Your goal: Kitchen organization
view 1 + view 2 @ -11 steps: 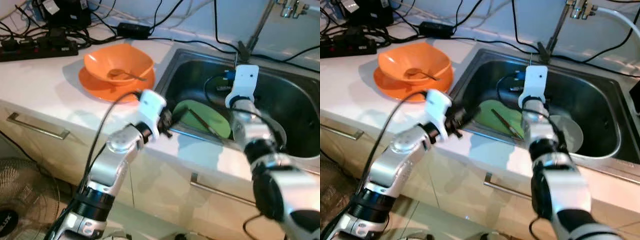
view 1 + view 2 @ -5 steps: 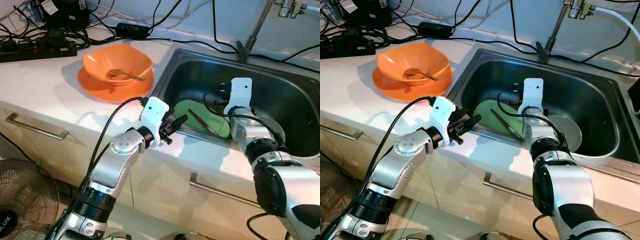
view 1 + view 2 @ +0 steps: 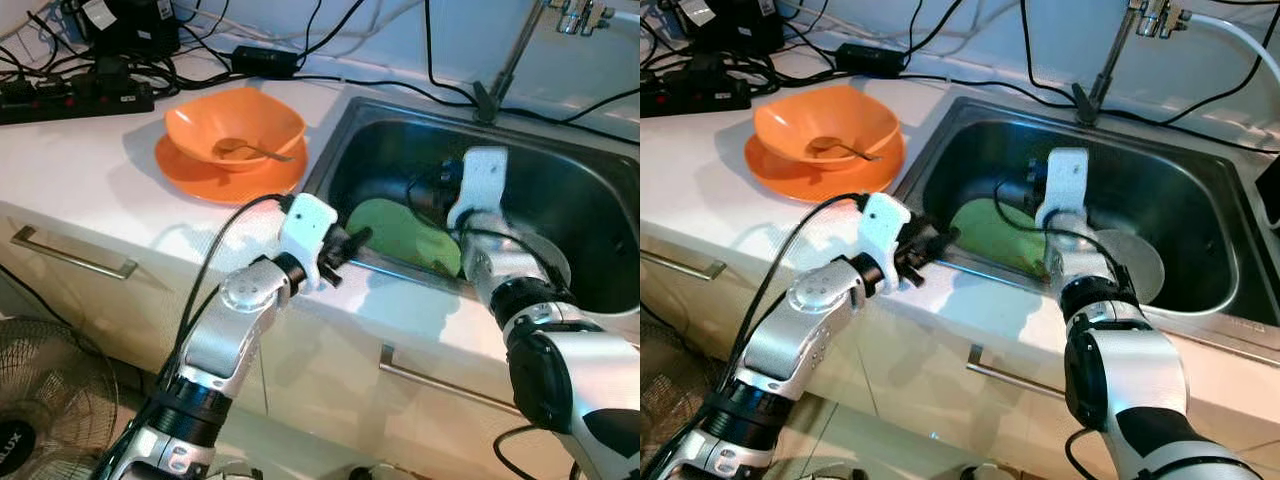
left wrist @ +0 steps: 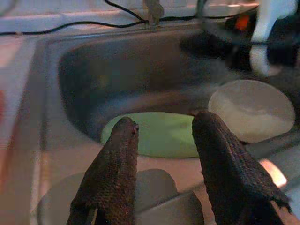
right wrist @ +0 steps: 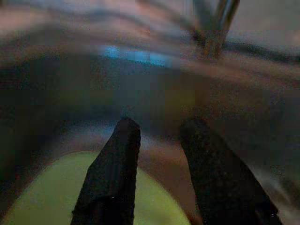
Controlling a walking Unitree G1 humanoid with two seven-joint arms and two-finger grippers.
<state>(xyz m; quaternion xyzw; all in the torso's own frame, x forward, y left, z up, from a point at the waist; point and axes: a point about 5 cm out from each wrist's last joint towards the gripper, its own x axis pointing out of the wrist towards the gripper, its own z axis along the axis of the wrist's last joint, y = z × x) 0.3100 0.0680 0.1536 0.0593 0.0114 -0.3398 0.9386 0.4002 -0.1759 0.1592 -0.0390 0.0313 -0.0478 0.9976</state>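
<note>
Deep stainless steel sink (image 3: pixel 1200 190) holds flat green plate (image 3: pixel 405 235) and pale round plate (image 4: pixel 253 110), likely awaiting clearing; right gripper (image 5: pixel 159 140) inside sink over green plate, fingers apart; left gripper (image 4: pixel 161 140) at sink's front rim, fingers apart, aimed at green plate

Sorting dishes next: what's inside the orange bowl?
A spoon lies inside the orange bowl, which sits on an orange plate. The plate's middle is covered.

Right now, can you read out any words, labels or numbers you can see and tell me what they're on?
"LUX": the end of a white brand word on the hub of the floor fan; its earlier letters are cut off by the picture's edge.
Nothing else carries text that can be read.
</note>
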